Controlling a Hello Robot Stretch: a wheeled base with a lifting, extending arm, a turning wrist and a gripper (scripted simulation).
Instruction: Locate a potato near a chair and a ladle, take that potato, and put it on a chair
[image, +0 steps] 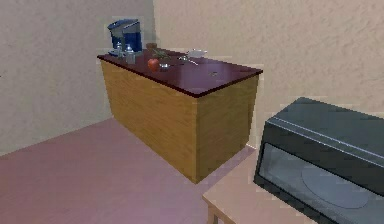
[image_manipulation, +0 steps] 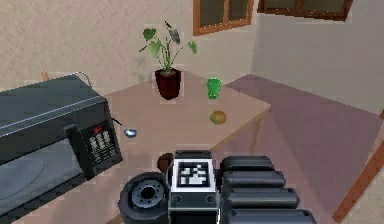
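Pale wooden tabletop mid-frame, beige textured wall upper left; can't tell whether dark gripper bottom centre holds anything.

We see a microwave, a potted plant and a green cup on the desk. A brown lump lies near its edge.

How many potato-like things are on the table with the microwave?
1: a brownish round lump on the table near the green cup. A darker round thing lies nearer the microwave; I can't tell what it is. The microwave may hide others.
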